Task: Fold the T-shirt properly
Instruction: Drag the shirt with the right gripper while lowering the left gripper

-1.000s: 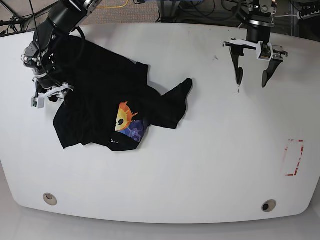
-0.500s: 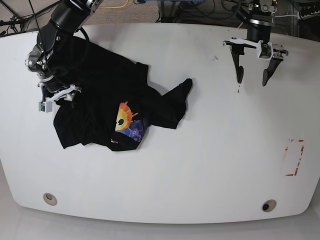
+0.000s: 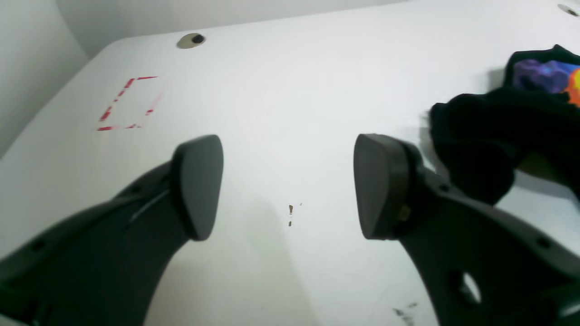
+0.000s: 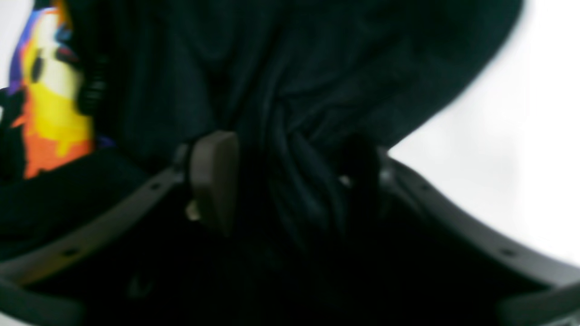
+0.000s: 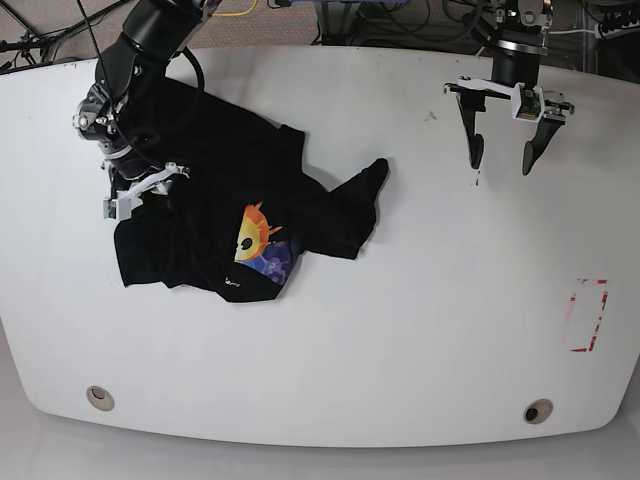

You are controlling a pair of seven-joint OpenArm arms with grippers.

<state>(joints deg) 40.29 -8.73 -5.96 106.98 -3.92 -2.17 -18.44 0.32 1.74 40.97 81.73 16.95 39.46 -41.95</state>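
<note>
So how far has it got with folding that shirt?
Nothing is folded yet: the black cloth T-shirt lies crumpled on the white table. The right end effector has bunched fabric between its fingers. The left end effector hangs open and empty. All folding remains.

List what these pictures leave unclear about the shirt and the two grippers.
- Right gripper: right wrist view is blurred; black T-shirt folds bunch between the fingers, but whether they clamp it cannot be told.
- Base view: the right gripper's fingertips are lost against black cloth.
- White lettering under the print: too small to read.
- Left wrist view: shirt cut off by the right edge.
- Shirt's underside: hidden everywhere.
</note>
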